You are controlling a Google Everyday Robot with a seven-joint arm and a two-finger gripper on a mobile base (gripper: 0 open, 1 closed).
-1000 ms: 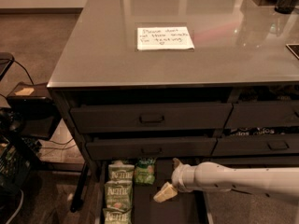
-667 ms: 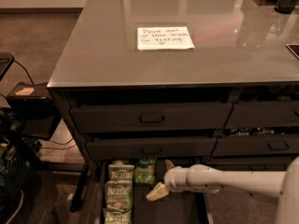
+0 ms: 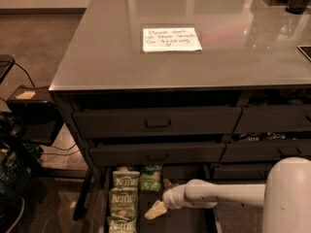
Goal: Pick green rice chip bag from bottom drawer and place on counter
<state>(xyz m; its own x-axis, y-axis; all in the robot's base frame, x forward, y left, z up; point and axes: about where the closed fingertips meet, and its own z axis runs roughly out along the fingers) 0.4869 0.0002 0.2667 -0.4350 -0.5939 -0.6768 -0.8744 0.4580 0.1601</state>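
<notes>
The gripper [image 3: 156, 210] is found shifted left inside the bottom drawer [image 3: 187, 223], closer to the green rice chip bag [image 3: 150, 177], which lies ungrasped beside the Kettle bags [image 3: 122, 203]. The gripper is open; the approach is judged unfinished.

The white arm [image 3: 223, 194] stretched nearly level from the lower right, its pale claw [image 3: 155, 210] angled down-left at bottom centre.

Handwritten white note [image 3: 171, 39] lies flat, upper mid. 3 Kettle bags [image 3: 122, 203] in a col., lower left; gripper [image 3: 156, 209] just right of them. Black box [image 3: 29, 106] w/ cables [image 3: 53, 149] far left.
</notes>
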